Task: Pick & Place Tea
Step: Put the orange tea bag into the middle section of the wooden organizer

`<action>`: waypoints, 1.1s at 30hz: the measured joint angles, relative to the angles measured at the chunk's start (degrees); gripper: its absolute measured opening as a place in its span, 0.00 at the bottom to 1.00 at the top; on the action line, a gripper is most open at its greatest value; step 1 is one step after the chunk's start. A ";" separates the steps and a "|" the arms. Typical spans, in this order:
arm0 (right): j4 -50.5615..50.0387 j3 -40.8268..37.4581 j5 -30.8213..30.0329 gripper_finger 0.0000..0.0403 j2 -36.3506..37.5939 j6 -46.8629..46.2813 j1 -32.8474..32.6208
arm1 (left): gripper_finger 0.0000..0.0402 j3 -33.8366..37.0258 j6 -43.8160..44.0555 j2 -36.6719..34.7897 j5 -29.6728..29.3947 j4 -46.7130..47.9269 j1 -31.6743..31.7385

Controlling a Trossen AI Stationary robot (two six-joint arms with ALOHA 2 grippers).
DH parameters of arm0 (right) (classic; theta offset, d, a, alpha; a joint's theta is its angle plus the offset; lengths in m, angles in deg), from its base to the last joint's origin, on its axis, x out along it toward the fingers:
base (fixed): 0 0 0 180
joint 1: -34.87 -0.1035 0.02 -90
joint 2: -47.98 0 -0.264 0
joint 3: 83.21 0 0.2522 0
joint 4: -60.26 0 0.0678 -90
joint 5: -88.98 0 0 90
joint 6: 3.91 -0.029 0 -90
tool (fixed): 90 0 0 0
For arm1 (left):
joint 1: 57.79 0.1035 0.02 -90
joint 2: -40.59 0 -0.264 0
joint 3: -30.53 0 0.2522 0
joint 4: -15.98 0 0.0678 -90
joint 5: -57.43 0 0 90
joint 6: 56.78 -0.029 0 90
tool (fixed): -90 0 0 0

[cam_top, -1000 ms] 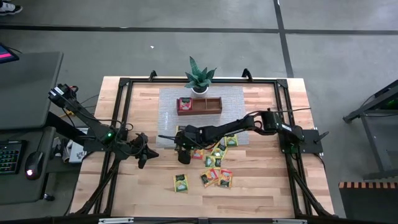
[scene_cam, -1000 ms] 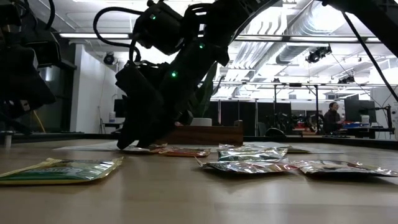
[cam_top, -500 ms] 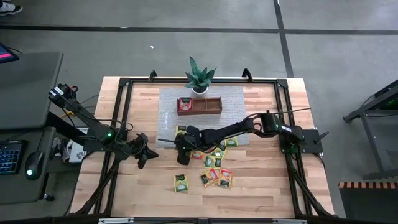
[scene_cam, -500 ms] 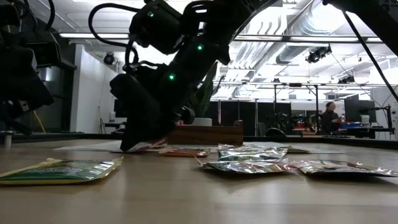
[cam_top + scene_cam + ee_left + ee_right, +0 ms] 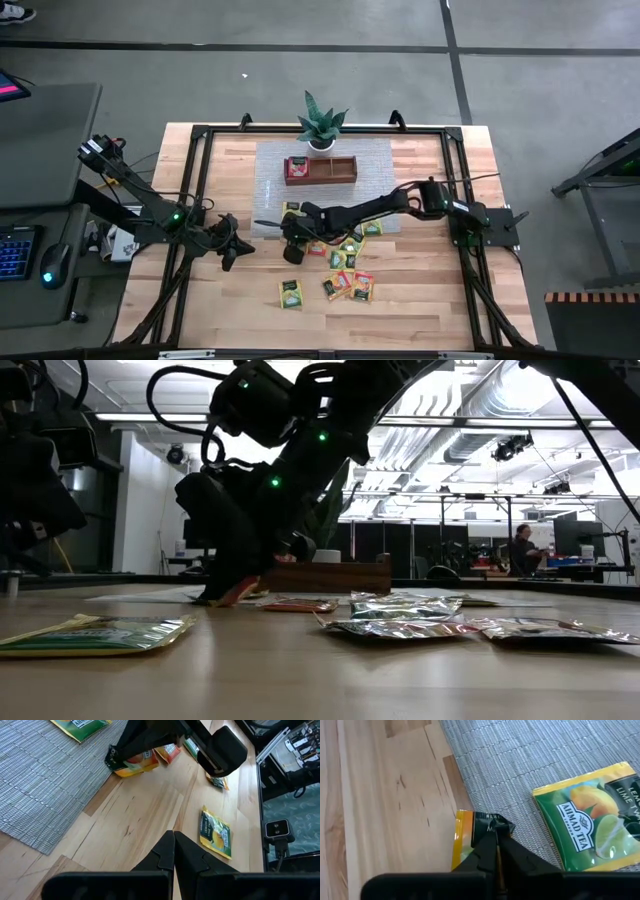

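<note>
My right gripper (image 5: 291, 240) is down at the near left corner of the grey mat (image 5: 270, 190), shut on a yellow-orange tea packet (image 5: 462, 837). The left wrist view shows that same packet (image 5: 134, 766) under the fingers. A green lemon-lime tea packet (image 5: 590, 815) lies flat on the mat just beyond it. Several more tea packets (image 5: 345, 262) lie scattered on the wood to the right and nearer, and one green packet (image 5: 291, 292) lies apart. My left gripper (image 5: 238, 250) hovers shut at the table's left and holds nothing. My right gripper pinches the packet's dark printed end (image 5: 484, 824) between its two fingers. The fingers come slanting down from the table's right. The pinched end is tipped up (image 5: 236, 591), while the packet's other end stays down at the mat's edge.
A brown wooden tray (image 5: 320, 170) stands on the far part of the mat, with a small potted plant (image 5: 321, 125) behind it. A black frame (image 5: 200, 180) runs along the table's edges. Bare wood (image 5: 240, 300) lies near left.
My right gripper has shut on the yellow-orange packet while staying almost in place at the mat's corner. The packet's pinched end now tips up off the surface; before, it lay flat under the fingers.
</note>
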 joint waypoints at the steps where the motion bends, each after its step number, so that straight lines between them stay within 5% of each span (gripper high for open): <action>1: 0.05 -0.12 -0.66 0.02 0.54 -0.40 -0.02 | 0.00 0.00 0.01 0.00 0.00 -0.01 0.00; 11: 0.55 -0.33 -7.16 0.01 6.26 -1.18 -0.51 | 0.00 -0.02 0.01 -0.02 -1.87 -1.48 0.00; 20: 2.94 -0.20 -20.83 0.00 12.26 1.98 -3.86 | 0.00 -0.04 -0.59 -0.06 -11.61 -10.49 0.01; 26: 3.64 -0.14 -30.27 0.00 16.27 5.03 -6.28 | 0.00 -0.07 -8.85 -0.42 -19.34 -20.74 0.04; 33: 8.21 -0.09 -32.04 0.00 18.50 10.32 -7.82 | 0.01 -0.09 -24.49 -0.42 -20.61 -32.20 0.04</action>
